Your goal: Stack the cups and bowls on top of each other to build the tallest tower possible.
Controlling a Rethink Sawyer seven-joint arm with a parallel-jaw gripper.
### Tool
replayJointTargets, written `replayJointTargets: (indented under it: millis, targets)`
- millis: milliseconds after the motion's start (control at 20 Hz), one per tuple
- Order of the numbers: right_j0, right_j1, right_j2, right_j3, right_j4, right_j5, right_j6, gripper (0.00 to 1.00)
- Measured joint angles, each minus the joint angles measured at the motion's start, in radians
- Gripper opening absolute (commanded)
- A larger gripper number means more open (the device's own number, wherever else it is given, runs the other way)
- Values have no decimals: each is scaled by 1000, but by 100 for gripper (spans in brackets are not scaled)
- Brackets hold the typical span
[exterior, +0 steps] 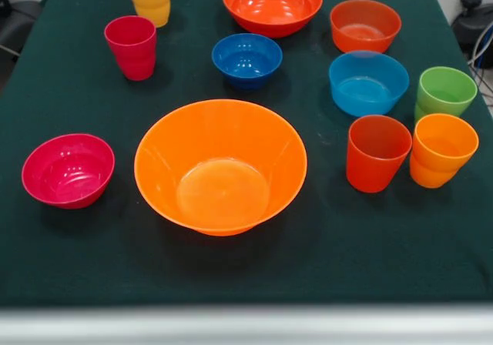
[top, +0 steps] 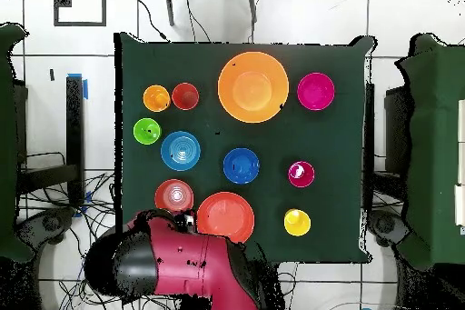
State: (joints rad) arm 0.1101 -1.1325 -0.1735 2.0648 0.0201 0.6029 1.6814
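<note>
Dark green worktop (exterior: 69, 260), all pieces single, tower not started. Large orange bowl (exterior: 220, 166) sits front centre, upright: my base. My arm (top: 182, 265) drawn back; pincer state: cannot tell. Advise centring red-orange cup (exterior: 377, 152) squarely in bowl.

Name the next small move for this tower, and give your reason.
Probably bring the arm, drawn back at the table's edge, out over the red-orange cup to pick it up. Nothing is stacked yet: every cup and bowl stands apart, upright and empty. The large orange bowl, the widest piece, looks a sound base.
</note>
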Motion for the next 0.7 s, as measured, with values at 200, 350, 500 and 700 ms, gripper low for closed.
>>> replayJointTargets:
  millis: [200, 350, 500, 700]
  targets:
    - [5, 33, 0, -20, 0, -16, 12, 100]
    - [13, 66, 0, -37, 0, -47, 23, 100]
    - [30, 103, 0, -67, 0, -62, 39, 100]
    - [42, 170, 1, -130, 0, -64, 66, 100]
